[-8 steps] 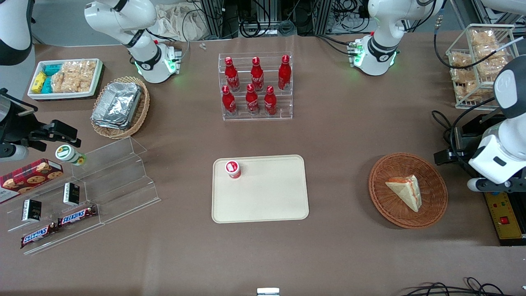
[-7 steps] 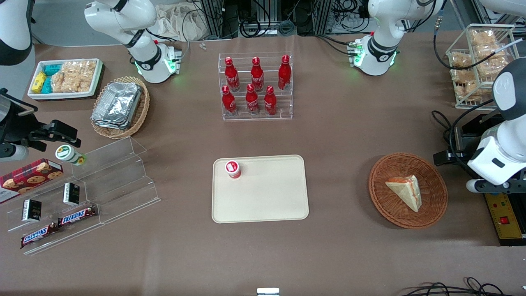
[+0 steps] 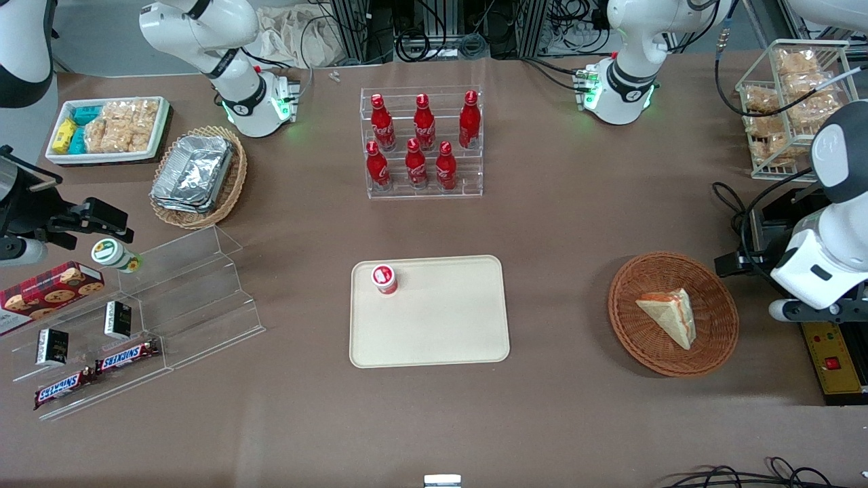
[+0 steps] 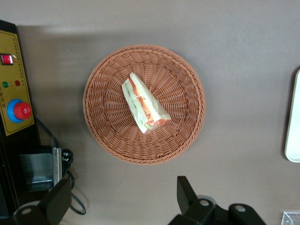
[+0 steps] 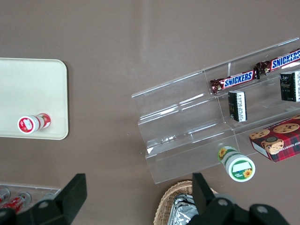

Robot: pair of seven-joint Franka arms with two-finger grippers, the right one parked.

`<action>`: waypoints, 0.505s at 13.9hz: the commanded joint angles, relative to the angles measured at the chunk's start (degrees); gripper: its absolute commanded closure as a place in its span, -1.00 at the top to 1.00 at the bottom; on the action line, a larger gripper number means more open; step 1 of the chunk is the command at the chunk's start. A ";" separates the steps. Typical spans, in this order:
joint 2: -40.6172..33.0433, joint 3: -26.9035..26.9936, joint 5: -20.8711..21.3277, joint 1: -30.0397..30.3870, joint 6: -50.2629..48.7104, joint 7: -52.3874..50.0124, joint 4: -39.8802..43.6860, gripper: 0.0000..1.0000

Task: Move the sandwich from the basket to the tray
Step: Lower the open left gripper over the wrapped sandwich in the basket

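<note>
Over the brown bench (image 3: pixel 556 224) we are holding our gripper (image 4: pixel 123 199) spread, with the sandwich (image 4: pixel 143 104) lying in the basket (image 4: pixel 187 124) below it.

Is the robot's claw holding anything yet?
No, nothing. The gripper is open and hangs in the air above the basket. The sandwich lies in the basket, untouched.
</note>
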 commanded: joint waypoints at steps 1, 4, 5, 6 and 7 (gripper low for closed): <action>-0.23 0.49 0.74 -0.62 2.78 -0.76 -3.44 0.99; -0.59 0.49 -0.40 -0.54 10.86 -1.99 -11.51 0.99; -0.32 0.49 -0.40 -0.54 13.93 -3.21 -13.72 0.99; -0.06 0.49 -0.40 -0.62 16.49 -4.79 -15.57 0.99; 0.03 0.49 -0.40 -0.54 18.69 -5.76 -17.41 0.99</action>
